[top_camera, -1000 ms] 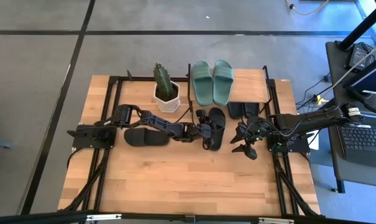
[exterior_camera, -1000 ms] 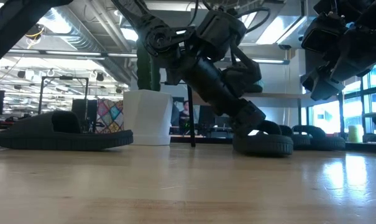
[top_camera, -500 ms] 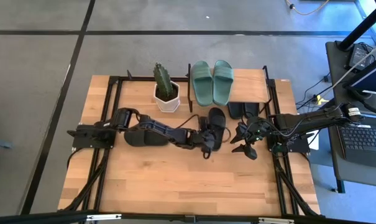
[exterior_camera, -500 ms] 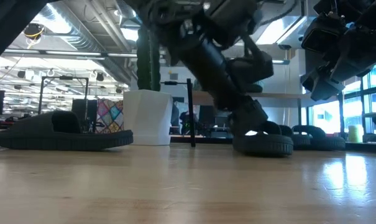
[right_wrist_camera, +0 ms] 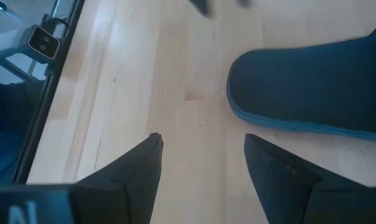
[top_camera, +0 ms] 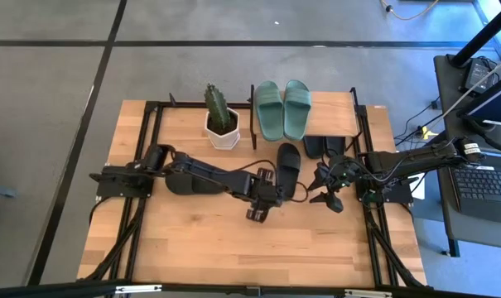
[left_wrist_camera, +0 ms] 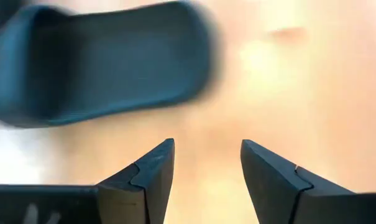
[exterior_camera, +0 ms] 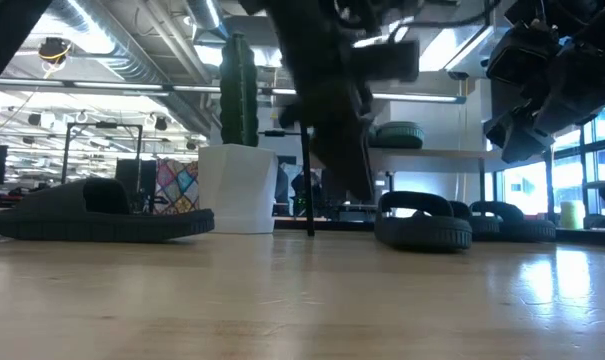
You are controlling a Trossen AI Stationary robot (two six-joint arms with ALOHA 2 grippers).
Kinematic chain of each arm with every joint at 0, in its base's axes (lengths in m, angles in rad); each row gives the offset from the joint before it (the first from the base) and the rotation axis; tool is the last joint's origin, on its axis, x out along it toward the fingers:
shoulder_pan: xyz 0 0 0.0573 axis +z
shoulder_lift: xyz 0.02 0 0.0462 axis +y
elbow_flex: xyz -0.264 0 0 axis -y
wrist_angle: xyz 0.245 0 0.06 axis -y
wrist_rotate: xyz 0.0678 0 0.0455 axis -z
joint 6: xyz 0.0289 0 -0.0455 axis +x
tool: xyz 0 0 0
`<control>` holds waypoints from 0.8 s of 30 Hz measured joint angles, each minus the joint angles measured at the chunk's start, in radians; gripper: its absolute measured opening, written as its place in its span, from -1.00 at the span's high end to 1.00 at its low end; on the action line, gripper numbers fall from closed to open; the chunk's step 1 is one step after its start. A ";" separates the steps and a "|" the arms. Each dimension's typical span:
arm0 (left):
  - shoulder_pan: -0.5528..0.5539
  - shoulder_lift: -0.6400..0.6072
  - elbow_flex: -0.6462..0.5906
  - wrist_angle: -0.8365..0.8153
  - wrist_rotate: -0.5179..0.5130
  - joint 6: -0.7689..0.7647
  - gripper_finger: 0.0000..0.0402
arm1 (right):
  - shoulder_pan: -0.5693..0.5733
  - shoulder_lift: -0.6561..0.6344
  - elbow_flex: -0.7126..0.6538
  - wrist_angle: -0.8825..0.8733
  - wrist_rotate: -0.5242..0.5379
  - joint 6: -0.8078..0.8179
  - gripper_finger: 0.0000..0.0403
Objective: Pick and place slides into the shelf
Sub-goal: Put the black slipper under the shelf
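Where shelf (top_camera: 339, 112) posts stand, cactus pot (top_camera: 221, 131) beside black slide (top_camera: 288, 165).

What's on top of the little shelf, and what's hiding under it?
The green slides sit on the shelf top board. Under it, black slides poke out; the board hides the rest.

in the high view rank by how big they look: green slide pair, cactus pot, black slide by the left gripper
1. green slide pair
2. black slide, the one beside the left gripper
3. cactus pot, though close to the black slide, so that order is unsure
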 joint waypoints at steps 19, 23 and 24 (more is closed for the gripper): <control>0.022 -0.022 -0.242 0.447 0.582 0.070 0.12 | 0.000 0.000 0.000 -0.030 0.000 -0.002 -0.13; 0.040 -0.024 -0.271 0.538 0.572 0.077 0.12 | 0.000 0.000 0.000 -0.030 0.000 -0.002 -0.13; 0.044 -0.024 -0.279 0.551 0.547 0.078 0.12 | 0.000 0.000 0.000 -0.029 0.002 -0.002 -0.13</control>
